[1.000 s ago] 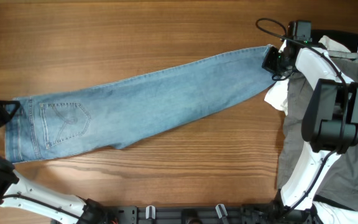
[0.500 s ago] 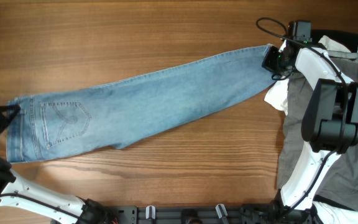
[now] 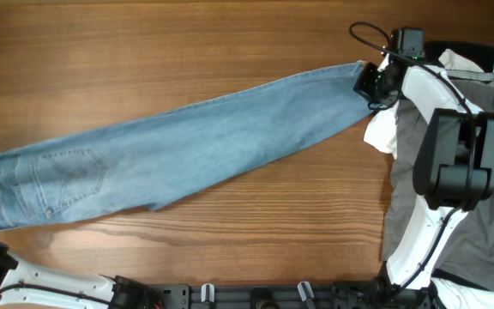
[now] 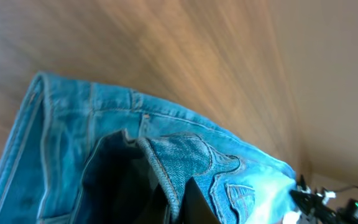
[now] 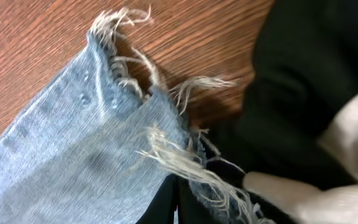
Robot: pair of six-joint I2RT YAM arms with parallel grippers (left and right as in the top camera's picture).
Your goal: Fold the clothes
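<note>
Light-blue denim jeans [image 3: 187,146] lie stretched slantwise across the wooden table, waist at the far left and frayed hem [image 5: 166,155] at the upper right. My left gripper [image 4: 176,202] is shut on the waistband [image 4: 160,168] by the stitched back pocket [image 3: 63,176], at the table's left edge. My right gripper [image 3: 372,81] is shut on the frayed hem, and its fingers [image 5: 166,205] pinch the denim beside a black garment [image 5: 309,74].
At the right edge lies a pile of clothes: grey trousers [image 3: 414,163], a white garment [image 3: 382,133] and a black one [image 3: 466,47]. The right arm [image 3: 453,163] stretches over that pile. A black cable [image 3: 369,33] loops near the right wrist.
My left gripper has shut on the waistband and pulled it left to the table's edge, drawing the jeans straighter. The right gripper, holding the hem, has shifted slightly left.
</note>
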